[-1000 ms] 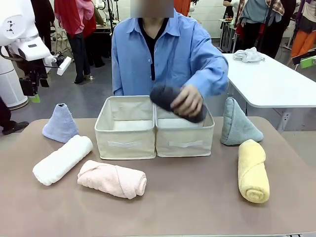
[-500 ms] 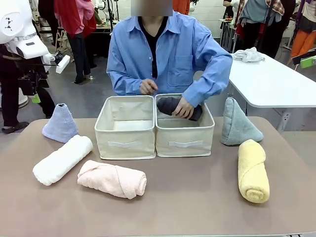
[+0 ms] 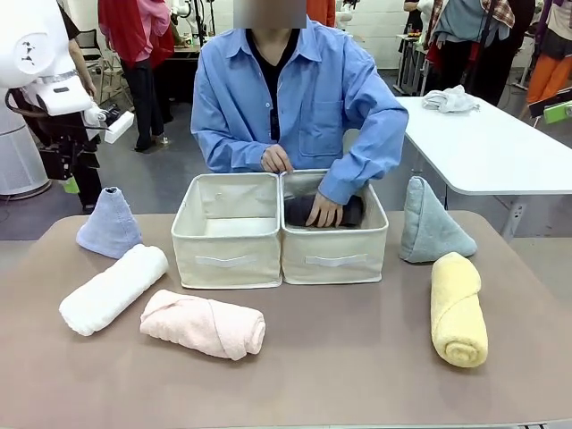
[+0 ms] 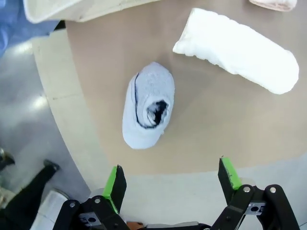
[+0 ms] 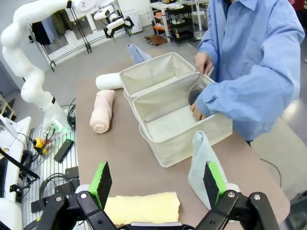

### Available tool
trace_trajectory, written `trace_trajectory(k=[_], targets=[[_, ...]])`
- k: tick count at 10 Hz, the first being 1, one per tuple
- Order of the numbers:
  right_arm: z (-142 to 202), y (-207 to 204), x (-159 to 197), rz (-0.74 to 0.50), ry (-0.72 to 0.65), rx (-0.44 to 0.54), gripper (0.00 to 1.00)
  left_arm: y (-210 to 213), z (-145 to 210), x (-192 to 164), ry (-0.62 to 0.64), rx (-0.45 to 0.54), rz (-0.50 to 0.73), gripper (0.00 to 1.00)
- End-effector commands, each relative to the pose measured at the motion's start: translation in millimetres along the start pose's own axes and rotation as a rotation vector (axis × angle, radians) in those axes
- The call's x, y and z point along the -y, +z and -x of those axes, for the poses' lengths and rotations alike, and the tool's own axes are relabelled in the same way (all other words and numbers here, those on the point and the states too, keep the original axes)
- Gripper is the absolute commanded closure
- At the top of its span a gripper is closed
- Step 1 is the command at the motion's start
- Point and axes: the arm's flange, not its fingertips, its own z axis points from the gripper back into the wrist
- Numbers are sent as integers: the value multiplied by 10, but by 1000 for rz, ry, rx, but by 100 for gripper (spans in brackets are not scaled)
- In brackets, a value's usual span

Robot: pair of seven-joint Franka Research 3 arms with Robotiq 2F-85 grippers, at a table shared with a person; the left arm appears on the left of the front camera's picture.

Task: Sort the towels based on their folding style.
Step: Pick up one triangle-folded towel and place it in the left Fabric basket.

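While the person's hand point(image 3: 324, 214) pushed down, the dark grey towel point(image 3: 302, 208) settled into the right bin point(image 3: 335, 259).
A second earlier it was held above the rim; one roll was sorted and five towels waited on the worktop point(image 3: 357, 357). The left gripper point(image 4: 172, 175), above the light blue cone point(image 4: 146, 110), and the right gripper point(image 5: 157, 175) stayed spread apart, empty.

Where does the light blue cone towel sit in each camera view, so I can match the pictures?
Front view: light blue cone towel stands at far left, just behind the white rolled towel.
Left wrist view: cone at picture centre, seen from above.
Right wrist view: cone small, top centre, beyond the bins.
Shared landmark: the white rolled towel lies beside it.
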Motion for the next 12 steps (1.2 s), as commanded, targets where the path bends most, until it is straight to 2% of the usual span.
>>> trace_trajectory(k=[1, 2, 5, 9, 10, 11, 12], targets=[[7, -9, 6, -4, 0, 4, 0, -59, 70, -183, -84, 44, -20, 0], [7, -9, 6, -4, 0, 4, 0, -150, 54, -264, -100, 38, -24, 0], [7, -9, 6, -4, 0, 4, 0, -346, -14, -355, -148, 101, 22, 0], [7, -9, 6, -4, 0, 4, 0, -564, -197, -371, -172, 84, 70, 0], [7, -9, 6, -4, 0, 4, 0, -589, -213, -374, -183, 78, 56, 57], [7, -9, 6, -4, 0, 4, 0, -596, -218, -369, -189, 78, 57, 57], [7, -9, 6, -4, 0, 4, 0, -600, -225, -362, -187, 79, 63, 100]])
